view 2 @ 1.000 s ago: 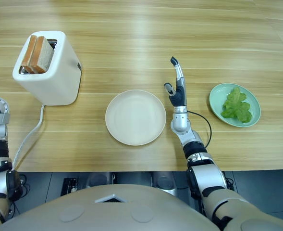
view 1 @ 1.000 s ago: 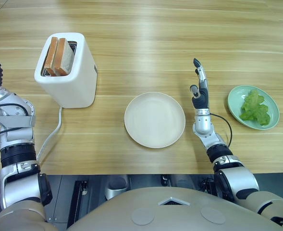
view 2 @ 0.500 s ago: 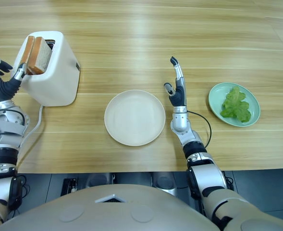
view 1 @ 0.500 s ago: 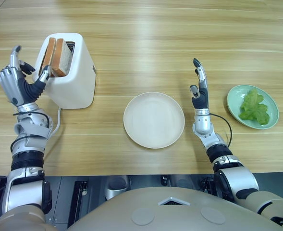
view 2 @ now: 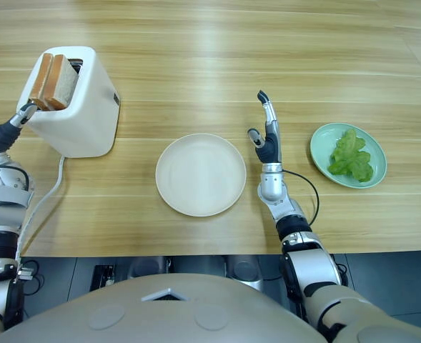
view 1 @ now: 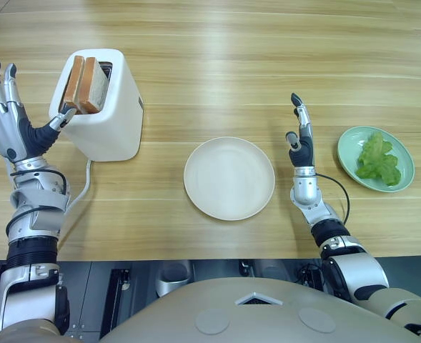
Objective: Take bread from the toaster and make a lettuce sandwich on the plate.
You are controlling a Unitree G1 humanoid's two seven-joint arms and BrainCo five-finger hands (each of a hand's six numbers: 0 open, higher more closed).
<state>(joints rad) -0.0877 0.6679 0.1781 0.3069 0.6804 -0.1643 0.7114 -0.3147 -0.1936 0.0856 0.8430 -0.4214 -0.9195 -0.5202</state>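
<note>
two slices of bread are seen standing side by side in the slot of the white toaster, with their upper parts raised above its top. the toaster is placed at the left of the wooden tabletop. the left hand is held up just beside the toaster's left side, with its fingers spread and pointed upward and nothing gripped. its thumb tip is stretched toward the toaster's upper left edge, just below the nearer slice; whether it touches cannot be told. a white cord is led from the toaster's base toward the near edge of the tabletop.

the round cream plate is set at the middle of the tabletop, to the right of the toaster and well apart from the bread. the right hand is held upright between the plate and a small green dish, with its fingers straightened and nothing grasped. lettuce is heaped in the green dish, near the right hand but apart from it.
</note>
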